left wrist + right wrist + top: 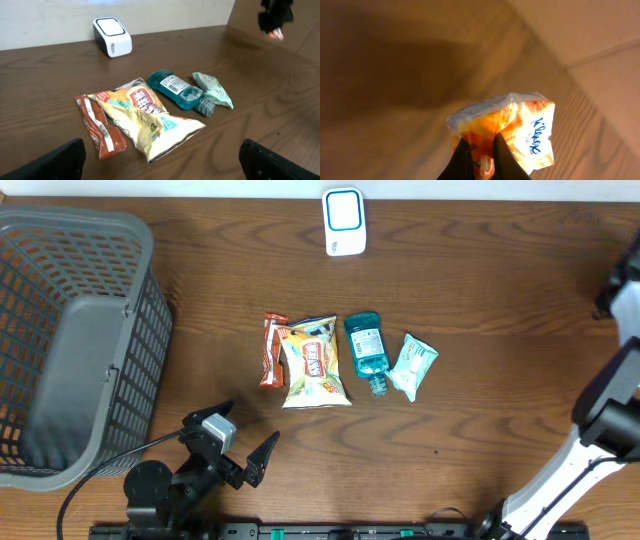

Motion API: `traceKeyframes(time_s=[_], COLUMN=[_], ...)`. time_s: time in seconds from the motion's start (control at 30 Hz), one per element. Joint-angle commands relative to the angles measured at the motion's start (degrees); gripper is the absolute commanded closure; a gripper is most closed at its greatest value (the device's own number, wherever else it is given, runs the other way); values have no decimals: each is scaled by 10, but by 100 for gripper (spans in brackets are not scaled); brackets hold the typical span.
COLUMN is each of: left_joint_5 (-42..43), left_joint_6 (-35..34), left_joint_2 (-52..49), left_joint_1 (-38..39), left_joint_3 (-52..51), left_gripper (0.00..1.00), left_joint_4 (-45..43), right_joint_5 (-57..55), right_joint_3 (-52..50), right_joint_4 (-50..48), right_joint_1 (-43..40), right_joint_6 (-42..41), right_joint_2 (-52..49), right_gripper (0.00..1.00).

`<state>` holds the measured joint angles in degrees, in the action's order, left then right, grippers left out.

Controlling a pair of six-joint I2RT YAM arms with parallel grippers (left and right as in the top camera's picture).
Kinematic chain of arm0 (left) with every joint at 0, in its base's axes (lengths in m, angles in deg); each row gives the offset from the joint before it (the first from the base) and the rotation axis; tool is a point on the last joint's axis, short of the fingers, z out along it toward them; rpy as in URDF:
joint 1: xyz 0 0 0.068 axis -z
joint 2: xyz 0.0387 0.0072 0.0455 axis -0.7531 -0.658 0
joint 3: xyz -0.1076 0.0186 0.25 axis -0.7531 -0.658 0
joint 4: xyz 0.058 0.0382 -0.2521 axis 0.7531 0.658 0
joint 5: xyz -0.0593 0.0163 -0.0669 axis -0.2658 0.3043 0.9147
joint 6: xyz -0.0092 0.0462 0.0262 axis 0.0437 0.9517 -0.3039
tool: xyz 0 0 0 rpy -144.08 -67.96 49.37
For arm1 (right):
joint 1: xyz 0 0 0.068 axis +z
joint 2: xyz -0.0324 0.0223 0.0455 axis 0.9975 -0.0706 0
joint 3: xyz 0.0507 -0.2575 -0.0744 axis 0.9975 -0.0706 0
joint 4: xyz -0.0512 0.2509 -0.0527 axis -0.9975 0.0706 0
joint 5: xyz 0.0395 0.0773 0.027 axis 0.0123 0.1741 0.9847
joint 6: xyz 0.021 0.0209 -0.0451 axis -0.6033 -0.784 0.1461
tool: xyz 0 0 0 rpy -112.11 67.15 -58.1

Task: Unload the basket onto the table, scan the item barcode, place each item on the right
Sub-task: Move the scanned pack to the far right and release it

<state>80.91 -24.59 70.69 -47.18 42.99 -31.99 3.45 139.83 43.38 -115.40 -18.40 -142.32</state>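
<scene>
Orange packet (512,127) is up in the air, well off to the right of the scanner (344,222). The right gripper (481,147) has it pinched by the crimped edge, fingers squeezed almost together. The left gripper (245,430) waits on the scanner's near side, jaws spread wide, holding nothing.

The risk: that thin edge pinch could let the packet swing or slip. No barcode shows either, so it may face away from the scanner.

Only the right wrist view reveals the grip. Overhead shows no packet at all, while left wrist catches it dangling high.
</scene>
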Motion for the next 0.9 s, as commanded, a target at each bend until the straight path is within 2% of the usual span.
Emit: traceKeyframes(time_s=[0.0, 0.07, 0.13, 0.27, 0.4, 0.63, 0.8, 0.87], left_joint_5=[0, -1, 0, 0, 0, 0, 0, 0], left_joint_6=[10, 10, 10, 10, 10, 10, 10, 10], left_joint_2=[3, 3, 3, 3, 3, 3, 3, 3], left_joint_1=[2, 2, 2, 2, 2, 2, 2, 2], left_joint_3=[0, 0, 0, 0, 0, 0, 0, 0], left_gripper=[2, 2, 2, 2, 2, 2, 2, 2], left_joint_4=[0, 0, 0, 0, 0, 0, 0, 0], right_joint_5=[85, 93, 95, 154, 300, 617, 742, 755], right_joint_3=[-3, -3, -1, 0, 0, 0, 0, 0], right_joint_4=[8, 9, 8, 4, 8, 51, 106, 146], right_joint_1=[-37, -58, -69, -72, -61, -9, 63, 103], right_joint_6=[-20, -32, -32, -32, -47, -107, -106, -104], right_joint_2=[-17, -18, -9, 40, 115, 253, 301, 304], right_gripper=[99, 92, 75, 48, 1, 1, 1, 1])
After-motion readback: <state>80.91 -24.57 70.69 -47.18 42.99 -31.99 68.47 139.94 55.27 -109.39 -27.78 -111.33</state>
